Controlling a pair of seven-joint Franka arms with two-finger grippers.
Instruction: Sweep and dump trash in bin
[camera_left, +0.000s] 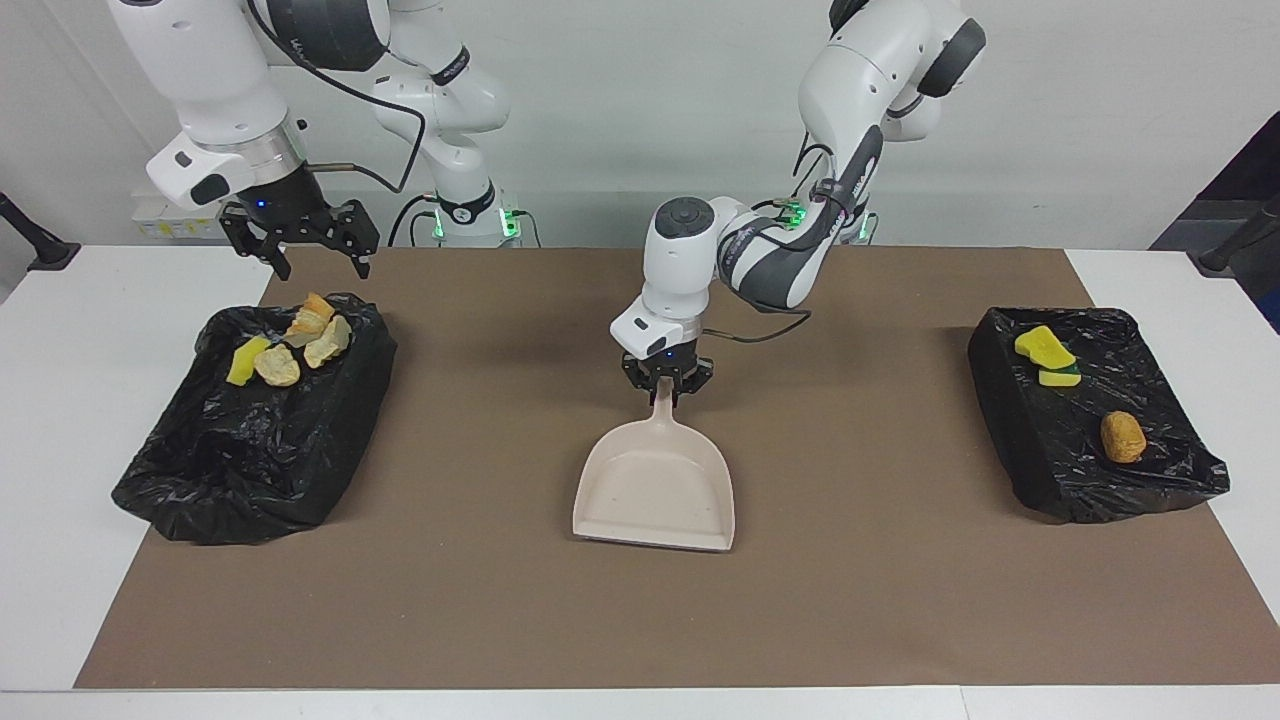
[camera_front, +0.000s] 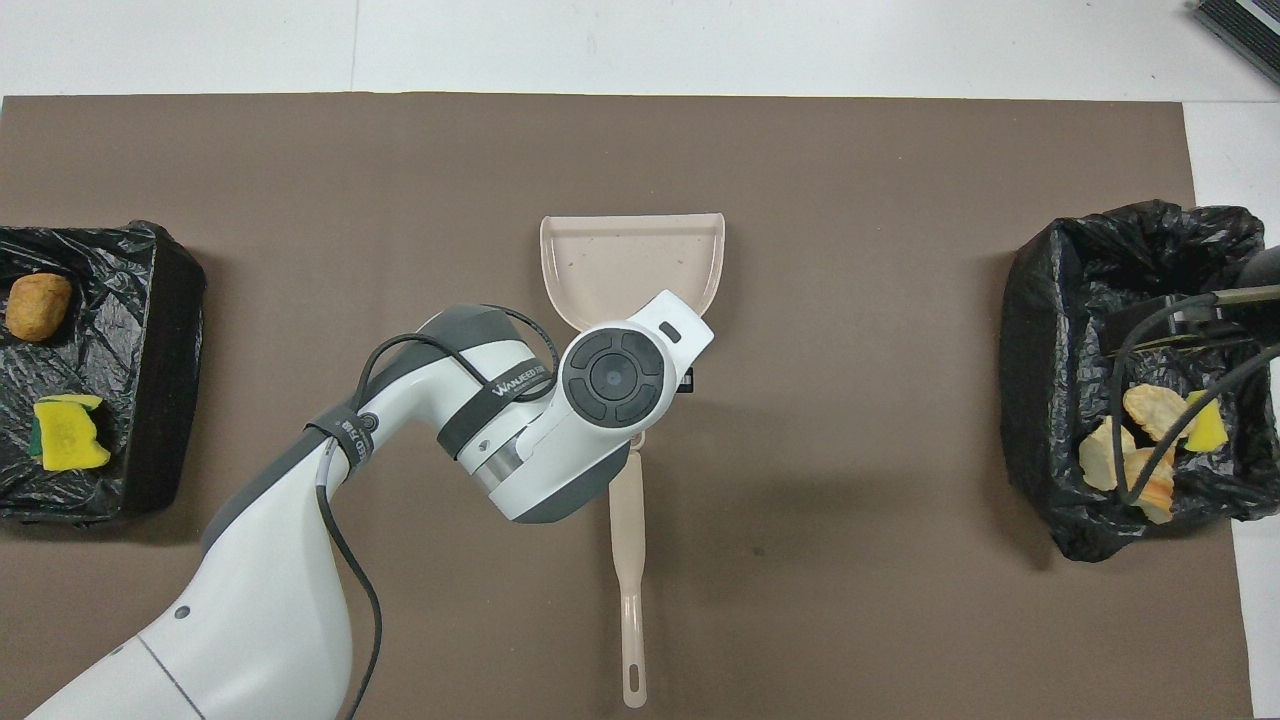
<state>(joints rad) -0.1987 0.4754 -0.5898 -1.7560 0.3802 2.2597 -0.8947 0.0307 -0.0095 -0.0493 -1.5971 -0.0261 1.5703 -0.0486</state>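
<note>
2 black-lined bins sit on the brown mat (camera_left: 500, 620), 1 at each end of the table. The bin at the right arm's end (camera_left: 250, 440) holds 4 scraps of trash in a cluster (camera_left: 290, 345) at the part of it nearest the robots: 1 yellow sponge chunk and 3 tan bread-like lumps. The bin at the left arm's end (camera_left: 1060, 470) holds 3 scraps: 2 yellow sponge chunks (camera_left: 1045, 350), 1 of them green-backed, and 1 brown lump (camera_left: 1122, 437) farther from the robots than those. That makes 7 scraps in all, every one in a bin.

1 beige dustpan (camera_left: 655, 485) lies flat in the middle of the mat, between the bins and well apart from both, its pan open away from the robots and nothing in it. The left gripper (camera_left: 664, 385) is clamped on the dustpan's handle, the arm bent low over the mat.

1 beige brush (camera_front: 628, 570) lies on the mat nearer to the robots than the dustpan, in line with it; the left arm hides its bristle end from above and all of it from across the table.

The right gripper (camera_left: 318, 262) hangs with its fingers spread wide and nothing in them, over the middle of the bin at its end. The arm waits there.
</note>
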